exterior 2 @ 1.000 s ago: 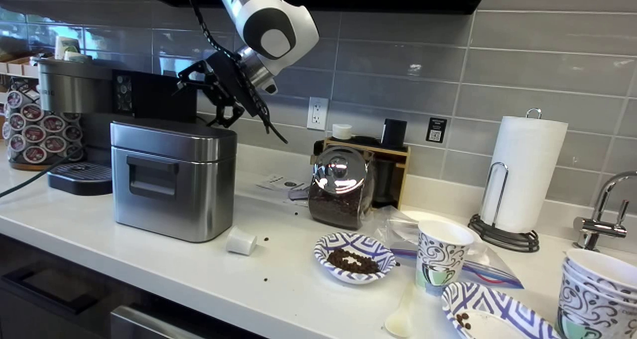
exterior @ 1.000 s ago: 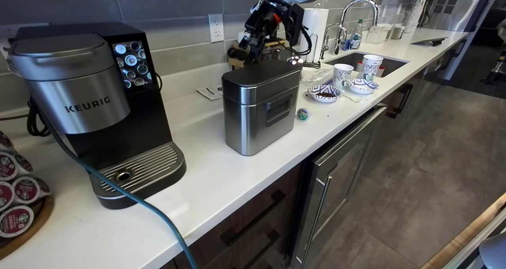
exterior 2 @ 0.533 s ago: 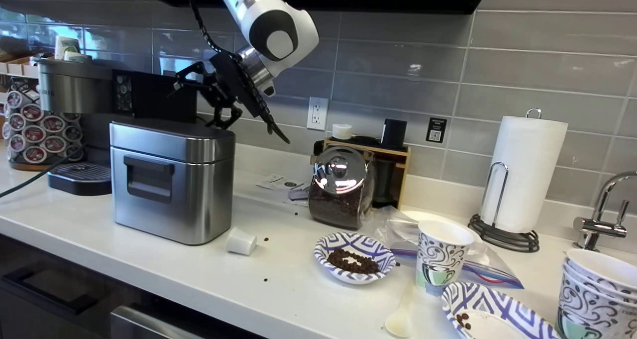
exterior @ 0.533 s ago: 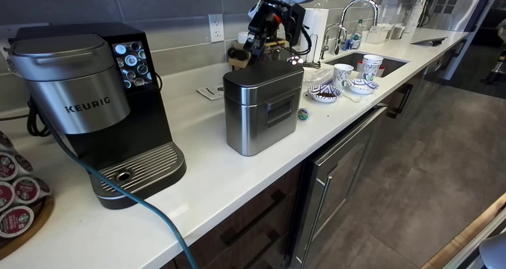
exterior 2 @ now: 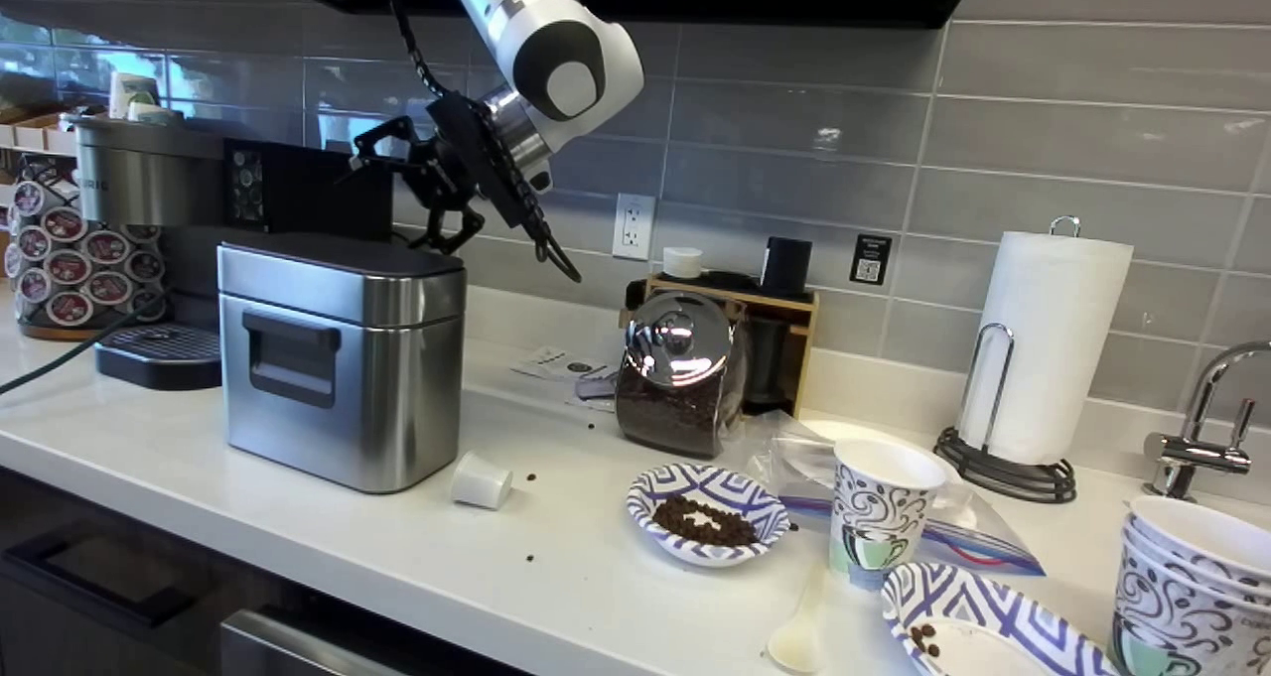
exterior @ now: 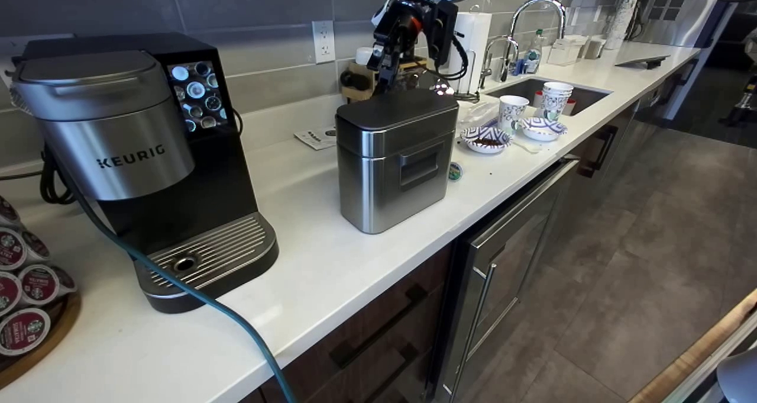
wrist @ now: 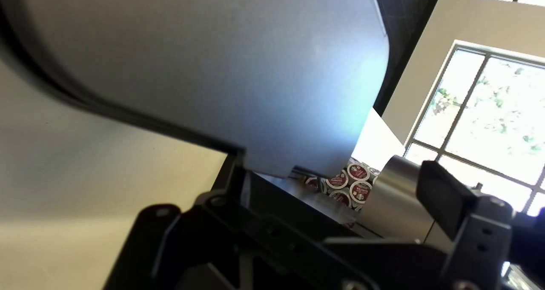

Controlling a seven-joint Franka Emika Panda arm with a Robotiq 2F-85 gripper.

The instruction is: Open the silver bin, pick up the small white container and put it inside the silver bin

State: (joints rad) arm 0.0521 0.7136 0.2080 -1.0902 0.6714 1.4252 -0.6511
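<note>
The silver bin stands on the counter with its dark flat lid shut, in both exterior views. A broad grey surface of it fills the upper part of the wrist view. The small white container lies on its side beside the bin; in an exterior view its green end is partly hidden by the bin. My gripper is open with nothing between its fingers, behind the bin at lid height. In the wrist view one finger of the gripper appears to meet the bin's edge; contact is hard to judge.
The Keurig coffee maker and a rack of pods stand beyond the bin. A bowl of beans, paper cups, a glass jar and a paper towel roll are on the other side. The counter's front edge runs near the bin.
The bin has turned and slid slightly, its near corner shifting toward the counter's front. The arm and gripper have moved only a little. The white container has stayed in place.
</note>
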